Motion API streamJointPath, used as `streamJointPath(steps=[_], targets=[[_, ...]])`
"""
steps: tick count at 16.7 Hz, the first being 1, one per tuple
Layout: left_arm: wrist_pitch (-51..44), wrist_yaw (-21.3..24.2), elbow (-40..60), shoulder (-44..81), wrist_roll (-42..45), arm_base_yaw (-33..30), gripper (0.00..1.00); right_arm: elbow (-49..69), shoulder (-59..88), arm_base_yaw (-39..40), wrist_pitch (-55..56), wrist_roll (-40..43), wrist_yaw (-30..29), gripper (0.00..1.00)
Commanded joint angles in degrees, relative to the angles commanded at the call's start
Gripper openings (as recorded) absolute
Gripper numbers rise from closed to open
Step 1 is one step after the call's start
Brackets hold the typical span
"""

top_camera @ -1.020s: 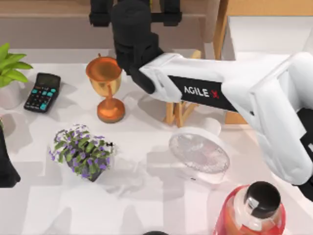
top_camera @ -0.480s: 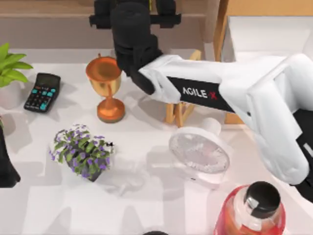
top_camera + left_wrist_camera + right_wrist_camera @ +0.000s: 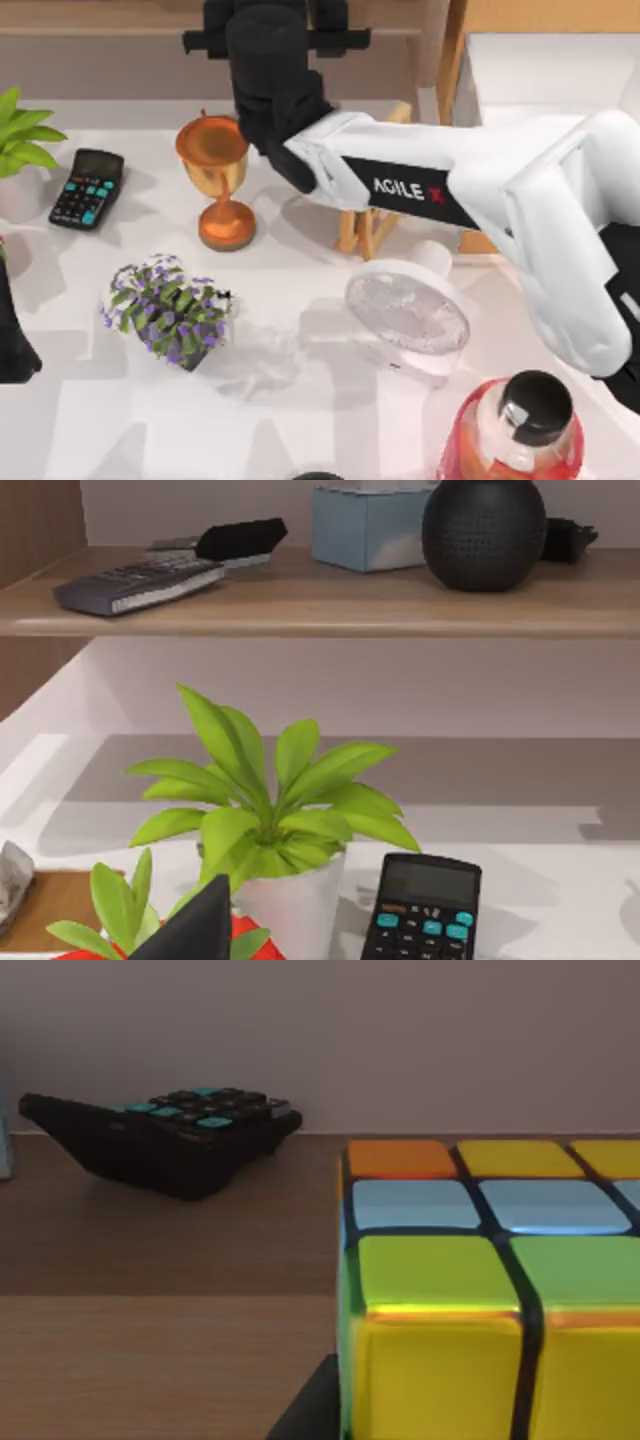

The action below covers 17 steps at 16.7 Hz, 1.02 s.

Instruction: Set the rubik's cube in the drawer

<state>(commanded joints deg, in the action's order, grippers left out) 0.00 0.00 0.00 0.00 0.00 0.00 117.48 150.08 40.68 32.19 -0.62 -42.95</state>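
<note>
The rubik's cube stands on the brown wooden shelf, with yellow, green, pale blue and orange squares facing the right wrist camera. One dark fingertip sits right beside its lower edge. My right arm reaches across the table to the shelf at the back, and my right gripper is open, its fingers on either side of where the cube lies under the wrist. The drawer is at the back right, with a tan wall and white inside. My left gripper is parked at the left edge.
On the table stand a copper trophy cup, a calculator, a purple flower pot, a white fan, a red bottle and a green plant. A second calculator lies on the shelf.
My right gripper's fingers have drawn inward, narrowing the gap between them. The arm has barely shifted; the left arm has not moved.
</note>
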Motion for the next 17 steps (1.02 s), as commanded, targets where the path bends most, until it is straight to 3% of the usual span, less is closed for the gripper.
streamJointPath(steps=[2,17], targets=[[0.0,0.0,0.0,0.0,0.0,0.0,1.0,0.0,0.0,0.0,0.0,0.0,0.0,0.0],[0.0,0.0,0.0,0.0,0.0,0.0,1.0,-5.39,-5.23,1.43,0.29,-0.22,-1.23,0.0]])
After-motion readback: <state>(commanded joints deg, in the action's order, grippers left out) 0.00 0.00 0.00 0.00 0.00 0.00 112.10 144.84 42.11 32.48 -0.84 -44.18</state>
